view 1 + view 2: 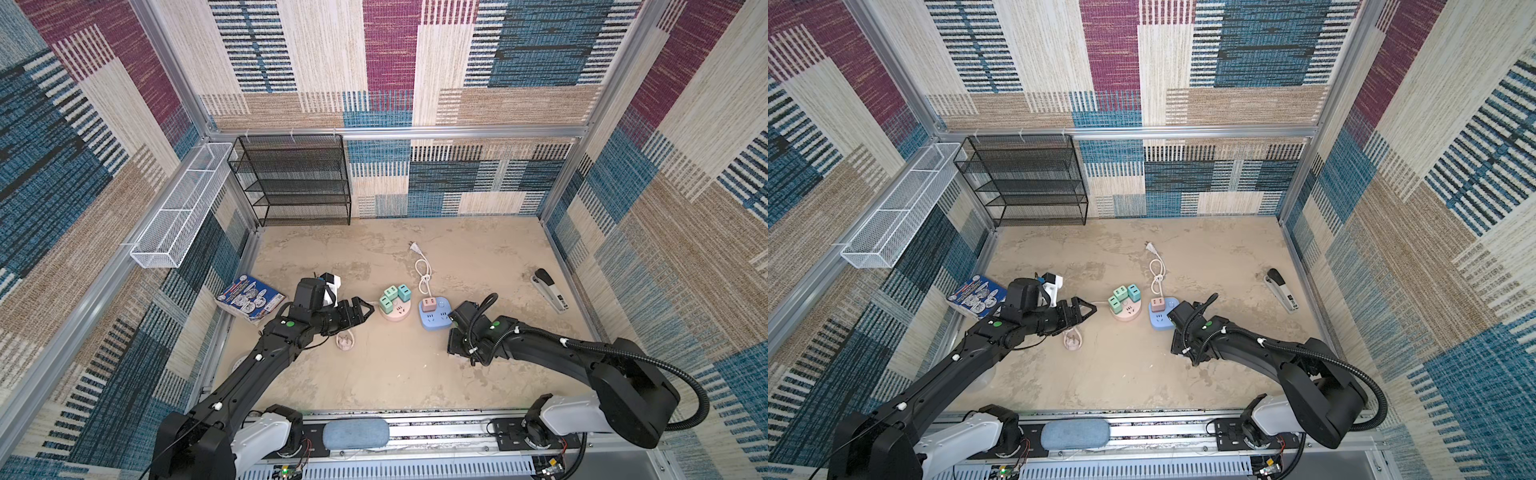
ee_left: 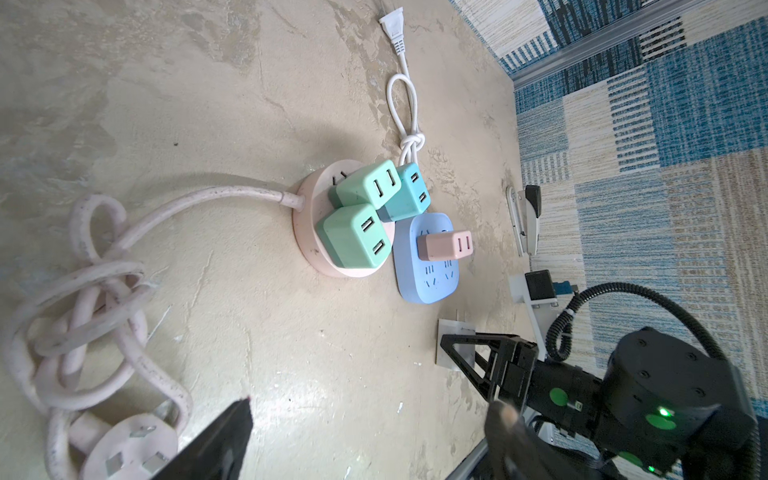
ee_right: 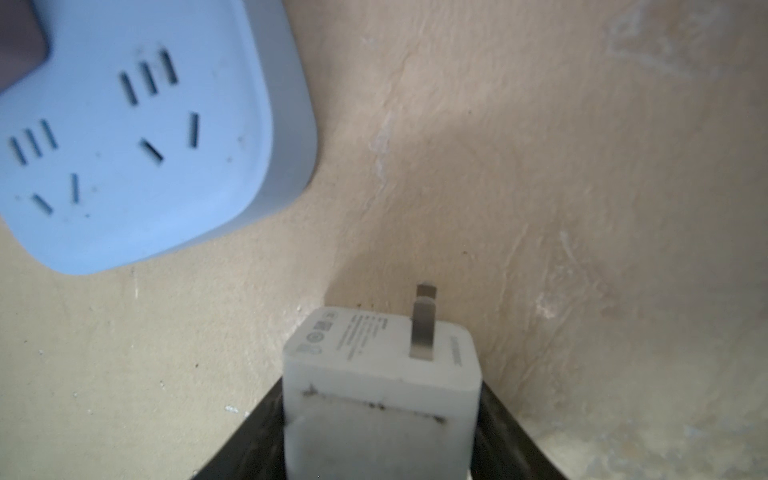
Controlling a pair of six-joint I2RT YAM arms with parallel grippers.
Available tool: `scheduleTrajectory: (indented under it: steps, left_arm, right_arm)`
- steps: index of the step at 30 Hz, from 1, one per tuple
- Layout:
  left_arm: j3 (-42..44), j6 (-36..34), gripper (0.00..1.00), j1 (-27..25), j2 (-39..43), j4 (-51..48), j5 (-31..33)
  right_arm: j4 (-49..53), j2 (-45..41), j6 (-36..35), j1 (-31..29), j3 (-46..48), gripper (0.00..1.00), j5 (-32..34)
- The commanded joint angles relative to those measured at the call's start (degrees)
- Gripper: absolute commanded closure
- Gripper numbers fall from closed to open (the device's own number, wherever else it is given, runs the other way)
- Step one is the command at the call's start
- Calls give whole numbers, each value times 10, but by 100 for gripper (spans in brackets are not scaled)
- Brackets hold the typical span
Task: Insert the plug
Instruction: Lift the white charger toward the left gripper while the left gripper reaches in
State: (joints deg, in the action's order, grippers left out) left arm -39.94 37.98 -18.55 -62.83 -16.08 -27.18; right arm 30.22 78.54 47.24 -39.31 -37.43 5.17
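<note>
The plug [image 3: 382, 374] is a white cube with one metal prong showing on its printed face. My right gripper [image 3: 382, 419] is shut on it, a dark finger [image 3: 249, 436] pressed flat on each side. It is low over the table, just beside the near corner of the blue power strip [image 3: 124, 166] [image 1: 434, 320] [image 1: 1160, 320], whose near sockets are free. The left wrist view shows that gripper [image 2: 463, 349] with the plug [image 2: 449, 343]. My left gripper [image 1: 361, 311] [image 2: 370, 419] hangs open and empty left of the round pink socket [image 1: 395, 313].
A pink adapter [image 1: 431, 305] sits in the blue strip. Three green adapters [image 2: 357, 237] sit in the pink socket. A knotted white cord [image 1: 422, 268], a pink cord plug [image 1: 345, 341], a stapler [image 1: 550, 291], a book [image 1: 249, 299], a black mesh shelf [image 1: 295, 178].
</note>
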Motion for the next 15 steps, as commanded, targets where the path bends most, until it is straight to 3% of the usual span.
scheduleTrajectory:
  steps: [1,6,15]
  left_arm:
    - [1,13,7,-1,3,11,-3]
    - [2,12,8,-1,9,8,-6]
    - [2,5,10,0,17,-2,-13]
  right_arm:
    - [-4,8,-14,-3,5,40,-5]
    - [4,4,-40,-7,-1,51,3]
    - [-30,-94,-141,-27,-10,71,-37]
